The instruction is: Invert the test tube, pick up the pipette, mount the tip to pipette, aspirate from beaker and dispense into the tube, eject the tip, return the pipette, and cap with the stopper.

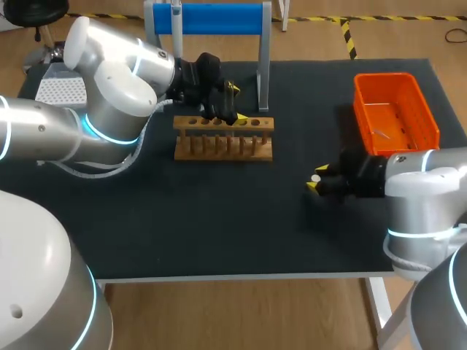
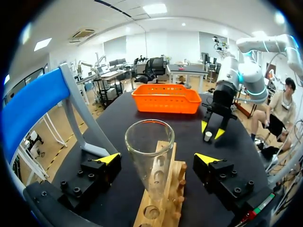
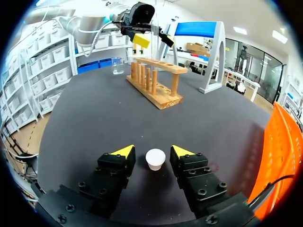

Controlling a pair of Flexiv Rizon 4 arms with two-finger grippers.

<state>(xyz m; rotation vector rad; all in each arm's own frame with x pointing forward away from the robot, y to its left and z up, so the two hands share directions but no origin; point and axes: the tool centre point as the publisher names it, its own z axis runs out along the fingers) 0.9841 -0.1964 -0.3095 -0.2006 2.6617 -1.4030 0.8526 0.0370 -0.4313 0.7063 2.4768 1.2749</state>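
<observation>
The clear glass test tube (image 2: pixel 147 142) stands in the brown wooden rack (image 1: pixel 223 140), inside the wide-open left claw (image 2: pixel 157 159). The right claw (image 3: pixel 154 151) is open around the small white stopper (image 3: pixel 155 159). I think it must squeeze next.

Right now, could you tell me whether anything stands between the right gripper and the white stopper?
Nothing visible does: the stopper sits on the table between the open fingers of the right gripper, with a gap on each side.
</observation>
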